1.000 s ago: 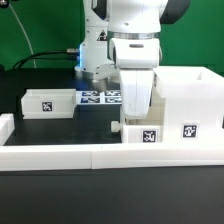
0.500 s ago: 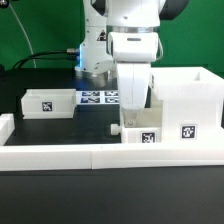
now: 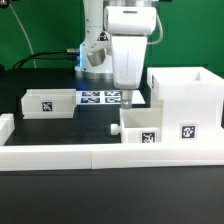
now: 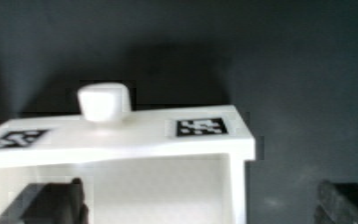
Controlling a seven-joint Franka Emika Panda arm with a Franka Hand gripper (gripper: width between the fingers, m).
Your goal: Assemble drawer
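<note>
claw (image 4: 202, 203) risen from tray (image 3: 140, 122) | wide open, empty | white tagged drawer housing (image 3: 186, 95)

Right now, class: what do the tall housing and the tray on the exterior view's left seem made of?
The housing looks like white plastic, matt: even colour, thin walls, no grain. The tray looks the same; its tag seems printed paper or film. Painted board cannot be ruled out.

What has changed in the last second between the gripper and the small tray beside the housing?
The gripper rose straight up off the small tray; its fingers are now open and empty. That tray and the housing shifted slightly; the other tray stayed put.
</note>
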